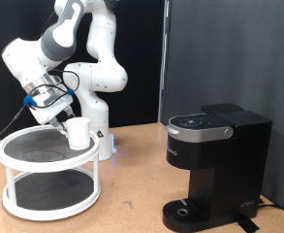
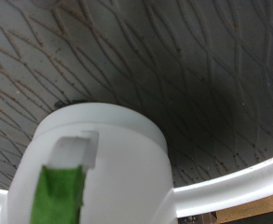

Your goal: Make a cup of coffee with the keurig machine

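The white cup is at the exterior view's right side of a round rack's top shelf; I cannot tell whether it rests on the mesh or hangs just above it. My gripper is right beside the cup, on its left and slightly above. The wrist view shows the cup very close, with dark mesh behind it. One finger shows there, with green tape on it. The black keurig machine stands at the exterior view's right with its lid down.
The rack is a white two-tier stand with black mesh shelves; its lower shelf sits near the table. The robot's base stands behind the rack. Bare wooden table lies between the rack and the machine.
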`<state>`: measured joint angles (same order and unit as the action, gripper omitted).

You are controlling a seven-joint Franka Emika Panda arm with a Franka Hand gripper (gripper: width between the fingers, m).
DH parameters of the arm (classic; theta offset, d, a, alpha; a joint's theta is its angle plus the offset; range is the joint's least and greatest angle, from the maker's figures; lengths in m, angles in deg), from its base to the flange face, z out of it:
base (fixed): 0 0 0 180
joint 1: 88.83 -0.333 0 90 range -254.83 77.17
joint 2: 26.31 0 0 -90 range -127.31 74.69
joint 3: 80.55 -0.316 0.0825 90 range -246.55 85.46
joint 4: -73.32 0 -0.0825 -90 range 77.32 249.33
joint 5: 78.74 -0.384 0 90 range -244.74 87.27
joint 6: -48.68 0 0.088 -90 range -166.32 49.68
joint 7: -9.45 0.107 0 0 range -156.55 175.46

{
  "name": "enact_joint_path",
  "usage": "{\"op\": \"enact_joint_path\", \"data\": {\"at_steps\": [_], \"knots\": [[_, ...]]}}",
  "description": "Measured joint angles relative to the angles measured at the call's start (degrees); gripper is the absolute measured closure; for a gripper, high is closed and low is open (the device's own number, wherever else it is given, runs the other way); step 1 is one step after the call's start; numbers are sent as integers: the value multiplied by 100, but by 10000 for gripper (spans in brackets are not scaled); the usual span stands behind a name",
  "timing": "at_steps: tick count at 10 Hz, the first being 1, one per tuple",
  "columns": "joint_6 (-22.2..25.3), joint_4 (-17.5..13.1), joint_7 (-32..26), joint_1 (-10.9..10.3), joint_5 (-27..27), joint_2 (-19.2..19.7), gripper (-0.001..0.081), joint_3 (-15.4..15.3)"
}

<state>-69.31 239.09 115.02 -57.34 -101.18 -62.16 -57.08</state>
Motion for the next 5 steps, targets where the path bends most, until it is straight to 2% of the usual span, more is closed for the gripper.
{"op": "enact_joint_path", "data": {"at_steps": [4,5], "knots": [[2,32,-3,105,2,-39,72,-3],[2,36,-3,122,2,-48,183,-4]]}}
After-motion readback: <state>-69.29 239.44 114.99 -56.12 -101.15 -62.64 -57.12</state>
